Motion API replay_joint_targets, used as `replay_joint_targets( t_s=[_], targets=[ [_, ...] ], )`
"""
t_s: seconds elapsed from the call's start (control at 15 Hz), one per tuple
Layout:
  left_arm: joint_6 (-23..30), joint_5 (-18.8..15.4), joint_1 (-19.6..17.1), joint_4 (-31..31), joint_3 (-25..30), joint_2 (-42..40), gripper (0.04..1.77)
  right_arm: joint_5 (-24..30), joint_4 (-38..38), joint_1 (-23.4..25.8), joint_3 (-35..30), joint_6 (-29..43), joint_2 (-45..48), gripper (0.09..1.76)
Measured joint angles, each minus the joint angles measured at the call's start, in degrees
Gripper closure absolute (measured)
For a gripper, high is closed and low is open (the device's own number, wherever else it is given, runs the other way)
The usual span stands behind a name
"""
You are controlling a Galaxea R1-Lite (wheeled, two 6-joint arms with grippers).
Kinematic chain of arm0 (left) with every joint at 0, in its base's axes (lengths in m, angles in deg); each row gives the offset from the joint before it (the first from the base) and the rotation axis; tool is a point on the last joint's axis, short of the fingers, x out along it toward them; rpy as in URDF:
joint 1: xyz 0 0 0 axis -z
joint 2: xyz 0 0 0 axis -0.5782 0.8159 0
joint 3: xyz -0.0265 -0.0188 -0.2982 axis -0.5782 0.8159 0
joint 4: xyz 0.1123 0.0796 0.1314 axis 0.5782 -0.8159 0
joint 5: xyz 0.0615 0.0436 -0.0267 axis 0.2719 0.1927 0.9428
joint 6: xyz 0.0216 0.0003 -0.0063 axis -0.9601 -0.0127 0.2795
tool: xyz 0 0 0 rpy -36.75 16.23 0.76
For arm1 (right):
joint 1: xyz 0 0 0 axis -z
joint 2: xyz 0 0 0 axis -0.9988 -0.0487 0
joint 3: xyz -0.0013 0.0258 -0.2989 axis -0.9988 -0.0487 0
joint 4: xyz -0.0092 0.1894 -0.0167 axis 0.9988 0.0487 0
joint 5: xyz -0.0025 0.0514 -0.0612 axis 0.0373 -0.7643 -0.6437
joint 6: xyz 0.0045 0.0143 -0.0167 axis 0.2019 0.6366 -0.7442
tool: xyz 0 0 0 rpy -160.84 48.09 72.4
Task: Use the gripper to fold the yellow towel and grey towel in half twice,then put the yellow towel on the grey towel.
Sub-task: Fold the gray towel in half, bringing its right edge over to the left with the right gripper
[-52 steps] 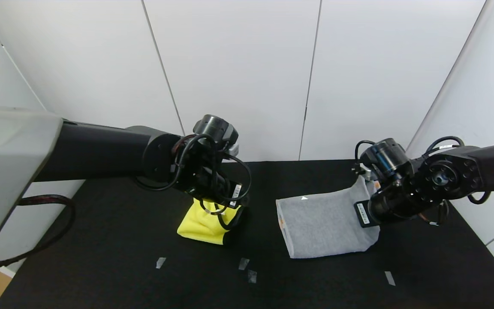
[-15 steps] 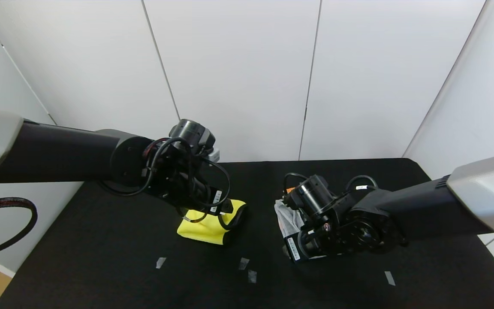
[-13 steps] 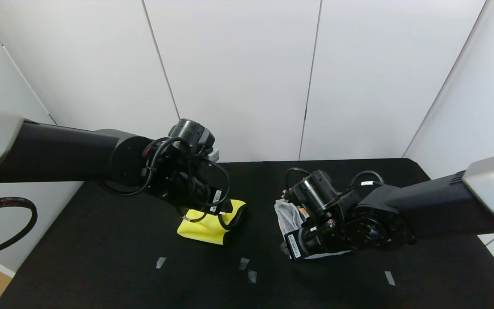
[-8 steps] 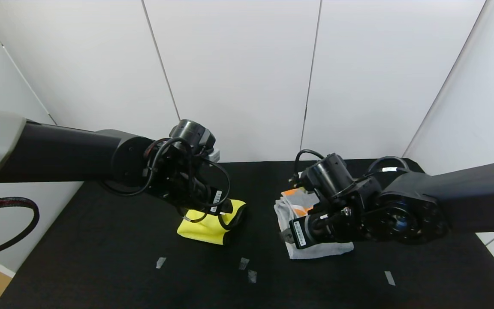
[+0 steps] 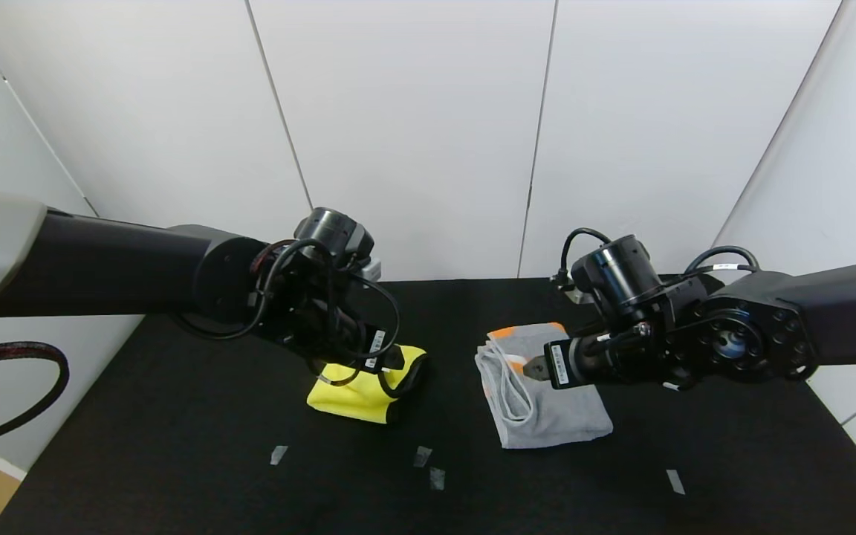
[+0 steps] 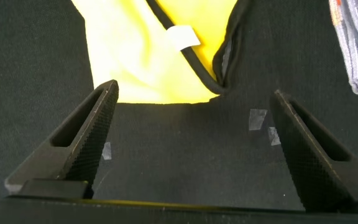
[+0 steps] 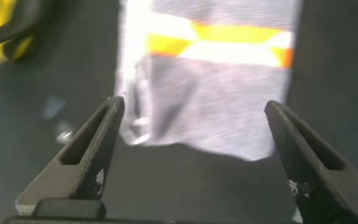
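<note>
The yellow towel (image 5: 357, 392) lies folded small on the black table (image 5: 175, 416), left of centre; its black trim and white tag show in the left wrist view (image 6: 148, 53). My left gripper (image 6: 194, 112) hovers just above it, open and empty. The grey towel (image 5: 547, 405) lies folded into a small stack right of centre, its orange-and-white band (image 5: 524, 332) at the far end; it also shows in the right wrist view (image 7: 222, 106). My right gripper (image 7: 194, 124) is open and empty above the grey towel's right part; in the head view its fingertip (image 5: 534, 367) shows over the towel.
Small pieces of tape (image 5: 422, 456) mark the table in front of both towels, and another piece (image 5: 675, 481) lies at the front right. White wall panels stand right behind the table. The table's edges run close on the left and right.
My right gripper carried the grey towel's right end over to the left, folding it, then let go and drew back up and to the right. My left arm shifted slightly left, then held still.
</note>
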Motion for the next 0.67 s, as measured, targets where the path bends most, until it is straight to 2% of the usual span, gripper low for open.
replay_joint_targets(
  t_s=[0.27,0.67],
  targets=[
    [0.0,-0.2,0.3,0.0,-0.1,0.0,0.09,-1.8,-0.1,2.8,0.4,0.1,-2.4,0.18],
    [0.2,-0.3,0.8,0.0,-0.1,-0.1,0.09,-1.6,-0.4,1.5,0.1,0.2,-5.7,0.16]
  ],
)
